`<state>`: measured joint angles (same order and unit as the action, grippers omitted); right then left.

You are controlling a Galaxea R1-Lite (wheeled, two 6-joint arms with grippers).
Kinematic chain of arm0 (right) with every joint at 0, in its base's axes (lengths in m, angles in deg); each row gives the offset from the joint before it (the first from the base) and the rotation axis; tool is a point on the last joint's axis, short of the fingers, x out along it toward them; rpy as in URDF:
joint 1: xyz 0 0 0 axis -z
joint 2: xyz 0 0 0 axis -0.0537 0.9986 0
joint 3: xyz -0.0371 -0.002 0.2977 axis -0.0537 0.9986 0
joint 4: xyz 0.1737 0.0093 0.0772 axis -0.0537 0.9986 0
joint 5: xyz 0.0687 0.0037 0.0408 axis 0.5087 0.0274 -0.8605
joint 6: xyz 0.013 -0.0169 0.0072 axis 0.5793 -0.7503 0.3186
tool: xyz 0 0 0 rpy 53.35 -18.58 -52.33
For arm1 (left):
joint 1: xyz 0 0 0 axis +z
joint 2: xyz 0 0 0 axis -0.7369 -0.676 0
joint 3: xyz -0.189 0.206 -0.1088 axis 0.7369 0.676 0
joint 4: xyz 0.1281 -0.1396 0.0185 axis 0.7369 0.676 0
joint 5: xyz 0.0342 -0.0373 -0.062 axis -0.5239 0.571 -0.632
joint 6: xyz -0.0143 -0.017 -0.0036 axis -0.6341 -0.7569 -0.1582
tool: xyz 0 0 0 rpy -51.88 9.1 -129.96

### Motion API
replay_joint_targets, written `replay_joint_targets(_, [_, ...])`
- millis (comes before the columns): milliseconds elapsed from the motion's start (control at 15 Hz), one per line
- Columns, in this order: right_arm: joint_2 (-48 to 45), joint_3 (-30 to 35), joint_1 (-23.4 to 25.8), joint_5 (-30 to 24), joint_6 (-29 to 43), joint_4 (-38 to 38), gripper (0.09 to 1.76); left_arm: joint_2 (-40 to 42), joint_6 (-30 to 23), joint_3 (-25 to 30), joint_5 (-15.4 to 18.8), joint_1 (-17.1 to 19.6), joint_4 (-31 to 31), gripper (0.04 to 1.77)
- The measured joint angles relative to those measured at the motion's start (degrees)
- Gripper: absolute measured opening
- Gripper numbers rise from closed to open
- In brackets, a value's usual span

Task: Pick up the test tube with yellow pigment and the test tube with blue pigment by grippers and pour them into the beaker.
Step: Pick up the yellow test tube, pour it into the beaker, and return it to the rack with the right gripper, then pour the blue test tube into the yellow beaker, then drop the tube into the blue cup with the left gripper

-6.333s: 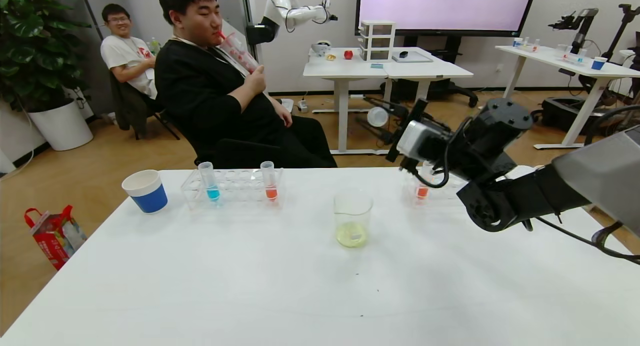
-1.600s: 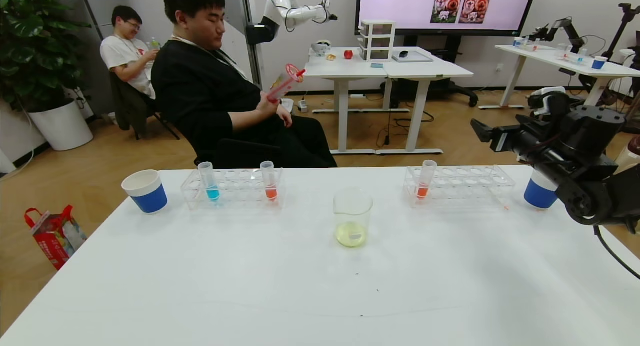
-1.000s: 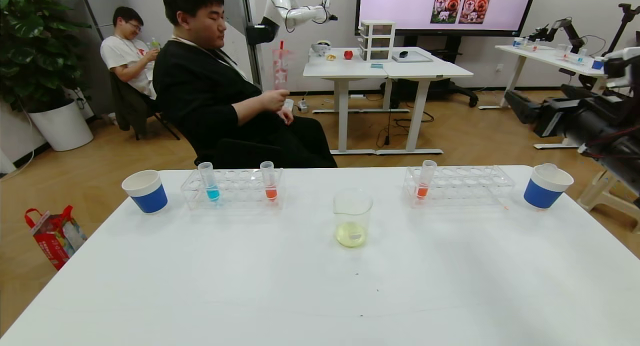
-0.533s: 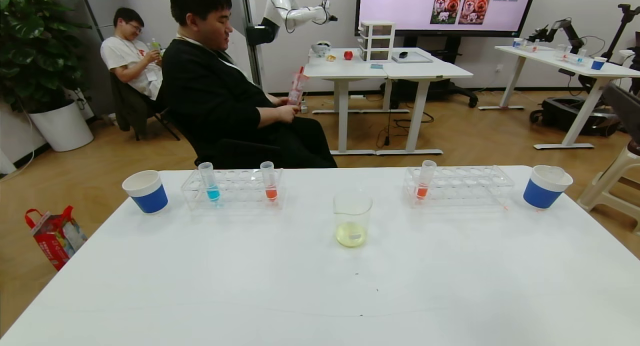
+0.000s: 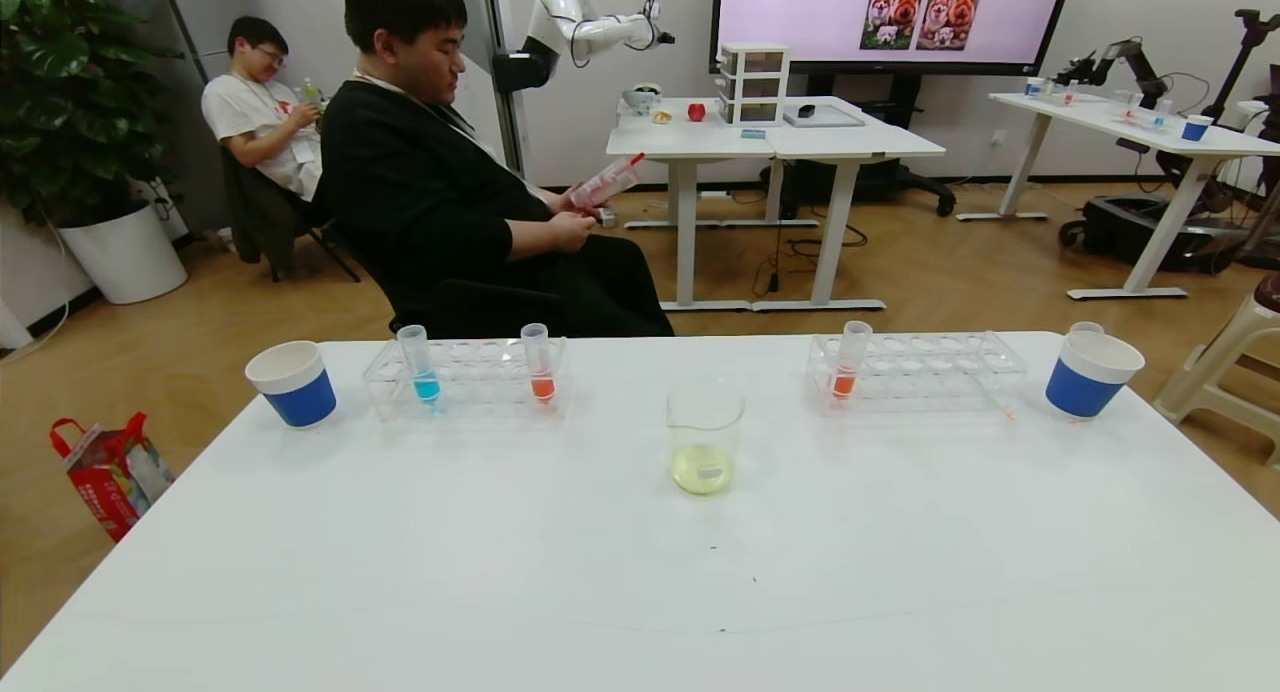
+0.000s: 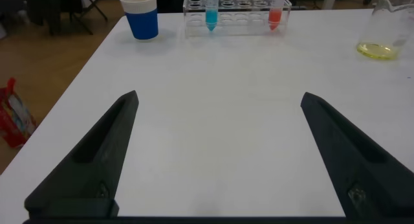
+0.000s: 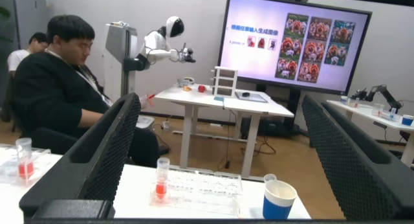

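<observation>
White tabletop, beaker at centre holding only yellow liquid; test tube with blue pigment unpoured in its rack; left end effector and right end effector spread, empty.

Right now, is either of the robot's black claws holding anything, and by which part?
Nothing is held. The left gripper is open over bare white table, and the right gripper is open in the air, with nothing between its fingers.
</observation>
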<state>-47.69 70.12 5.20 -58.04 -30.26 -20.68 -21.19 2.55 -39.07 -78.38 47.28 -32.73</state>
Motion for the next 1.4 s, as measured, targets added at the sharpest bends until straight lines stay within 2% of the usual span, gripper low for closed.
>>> replay_joint_targets(200, [-15.25, -0.93, -0.74, -2.74, -1.87, 18.26, 1.74, 0.0, -0.02, 0.0, 0.0, 0.0, -0.02, 1.75])
replay_joint_targets(400, [-27.45, -0.85, -2.19, -3.77, -3.63, 31.42, 1.74, 0.0, 0.02, 0.0, 0.02, 0.02, 0.0, 1.75])
replay_joint_targets(733, [-34.51, 9.62, -2.65, -1.37, -4.18, 35.04, 1.74, 0.0, 0.0, 0.0, 0.0, 0.0, -0.02, 1.75])
replay_joint_targets(1000, [-35.22, 13.01, -2.61, 4.55, -5.16, 51.75, 1.74, 0.0, 0.0, 0.0, 0.05, 0.0, -0.02, 1.75])
replay_joint_targets(1400, [-35.24, 13.2, -2.72, 5.9, -1.46, 51.14, 1.74, 0.0, -0.02, 0.0, 0.02, 0.0, 0.0, 1.75])
